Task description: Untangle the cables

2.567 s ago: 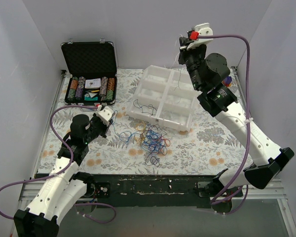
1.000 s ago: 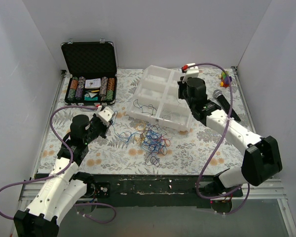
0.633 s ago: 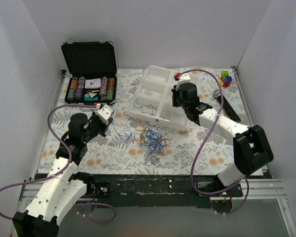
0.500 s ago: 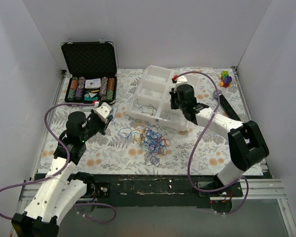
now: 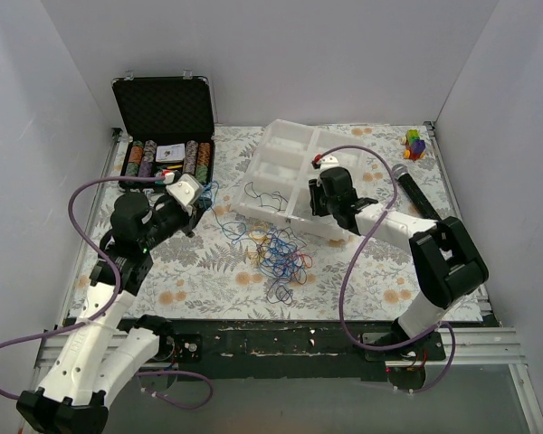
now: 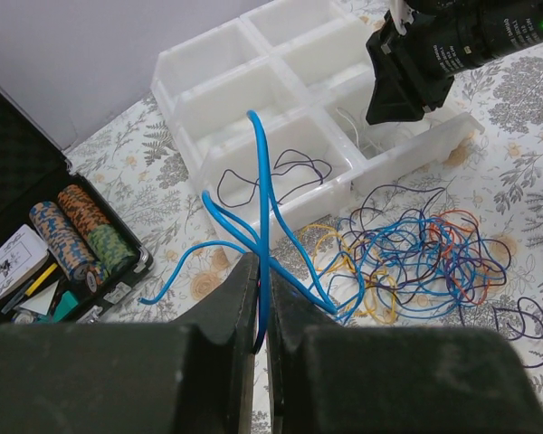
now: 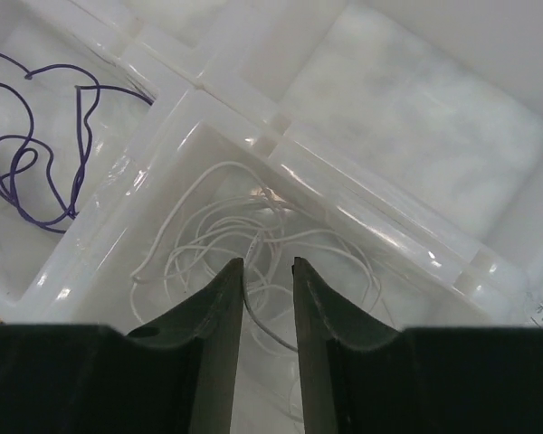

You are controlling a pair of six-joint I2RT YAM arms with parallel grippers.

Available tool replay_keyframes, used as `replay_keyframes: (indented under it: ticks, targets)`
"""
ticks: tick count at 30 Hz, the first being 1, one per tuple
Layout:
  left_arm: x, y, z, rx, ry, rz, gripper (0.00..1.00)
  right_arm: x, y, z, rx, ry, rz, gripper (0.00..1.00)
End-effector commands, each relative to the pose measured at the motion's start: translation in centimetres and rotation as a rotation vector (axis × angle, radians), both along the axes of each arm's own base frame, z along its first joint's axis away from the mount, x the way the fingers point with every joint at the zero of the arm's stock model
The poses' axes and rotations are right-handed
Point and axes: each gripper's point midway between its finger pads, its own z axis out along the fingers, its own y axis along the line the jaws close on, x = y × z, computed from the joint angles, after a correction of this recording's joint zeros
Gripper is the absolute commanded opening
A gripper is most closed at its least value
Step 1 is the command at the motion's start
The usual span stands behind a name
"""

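Just left of the white organizer tray (image 5: 294, 215), the left gripper (image 6: 262, 336) is clamped on a blue cable (image 6: 259, 190). That cable stands up from the fingers and trails right into the tangle of cables (image 6: 421, 258), which lies just in front of the tray's near wall. Over a near compartment of the tray, the right gripper (image 7: 268, 291) hangs with fingers narrowly apart above a coiled white cable (image 7: 219, 226). Freeing the blue strand probably means drawing it leftward, away from the tangle; the left arm is nearer.

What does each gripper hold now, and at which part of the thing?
The left gripper pinches a blue cable where its strands cross, mid-length. The right gripper, open over the white cables, grips nothing.
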Motion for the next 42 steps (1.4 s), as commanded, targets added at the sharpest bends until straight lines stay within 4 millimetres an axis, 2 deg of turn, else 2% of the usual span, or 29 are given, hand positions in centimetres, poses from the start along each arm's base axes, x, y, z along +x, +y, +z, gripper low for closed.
replay_keyframes:
  ticks: [1,3,5,8,10,13,15,17,23,26,32,35,36,39,41,42]
  targets:
    - [-0.4,-0.6,2.1,-0.033,-0.026,-0.036,0.0,1.2,1.2,7.7,0.074,-0.156,0.03,0.43]
    - [-0.4,-0.7,2.6,-0.036,-0.04,-0.041,0.0,1.4,1.4,10.3,0.092,-0.198,0.041,0.61]
    - [-0.3,-0.7,3.4,-0.042,-0.055,-0.041,0.0,1.3,1.5,13.2,0.119,-0.251,0.054,0.72]
    - [-0.4,-0.9,4.7,-0.054,-0.074,-0.053,0.0,0.0,2.1,16.9,0.178,-0.335,0.133,0.8]
    - [-0.4,-1.0,5.8,-0.061,-0.092,-0.062,0.0,-2.1,3.2,20.3,0.244,-0.418,0.261,0.83]
    - [-0.7,-1.3,7.7,-0.076,-0.124,-0.079,0.0,-5.9,5.8,23.0,0.333,-0.446,0.507,0.87]
    - [-0.8,-1.5,8.5,-0.086,-0.133,-0.091,0.0,-8.2,7.5,23.2,0.361,-0.436,0.631,0.88]
    - [-0.9,-1.7,8.8,-0.095,-0.131,-0.104,0.0,-10.7,9.5,22.6,0.359,-0.424,0.749,0.88]
    - [-1.3,-2.0,8.9,-0.109,-0.119,-0.126,0.0,-15.5,14.2,20.9,0.369,-0.431,0.947,0.89]
    - [-1.5,-2.0,9.5,-0.113,-0.13,-0.126,0.0,-16.0,16.3,19.8,0.368,-0.399,0.982,0.9]
    - [-1.9,-1.9,10.2,-0.118,-0.141,-0.126,0.0,-15.0,19.5,16.0,0.334,-0.305,1.006,0.9]
    - [-2.0,-1.8,10.3,-0.116,-0.145,-0.123,0.0,-14.3,20.3,15.3,0.316,-0.283,1.006,0.8]
    - [-2.1,-1.7,10.3,-0.115,-0.148,-0.121,0.0,-14.2,20.5,15.2,0.315,-0.278,1.007,0.73]
    - [-2.2,-1.6,10.0,-0.112,-0.146,-0.118,0.0,-14.0,20.6,15.9,0.317,-0.297,1.005,0.36]
    - [-2.1,-1.5,9.5,-0.105,-0.141,-0.115,0.0,-13.8,20.5,17.3,0.323,-0.333,0.983,0.1]
    - [-2.1,-1.5,9.3,-0.101,-0.14,-0.113,0.0,-13.9,20.3,18.1,0.322,-0.351,0.978,0.08]
